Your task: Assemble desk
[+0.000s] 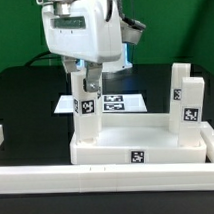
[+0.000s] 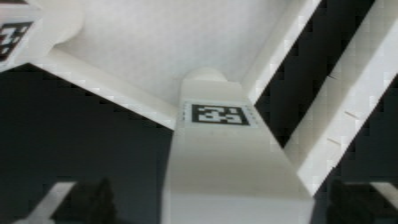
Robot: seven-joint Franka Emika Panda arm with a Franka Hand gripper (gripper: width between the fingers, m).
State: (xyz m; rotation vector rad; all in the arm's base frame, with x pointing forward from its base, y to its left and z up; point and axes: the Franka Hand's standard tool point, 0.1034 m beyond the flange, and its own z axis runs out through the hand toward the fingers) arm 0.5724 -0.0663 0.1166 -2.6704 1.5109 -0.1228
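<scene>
I saw my pincer (image 1: 86, 88) spread wide astride a leg block (image 1: 86, 114), its fingers (image 2: 54, 203) clear of the block's sides. That leg stood upright in the desk top (image 1: 146, 144), another leg (image 1: 187, 102) opposite, near the bench's (image 1: 25, 98) front rail (image 1: 107, 177).

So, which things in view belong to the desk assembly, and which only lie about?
Job:
- white plastic tray-like desk top
- white square leg block under the gripper
- white square leg block, far corner
- open gripper

Lying about:
- flat white marker board
- long white border rail
</scene>
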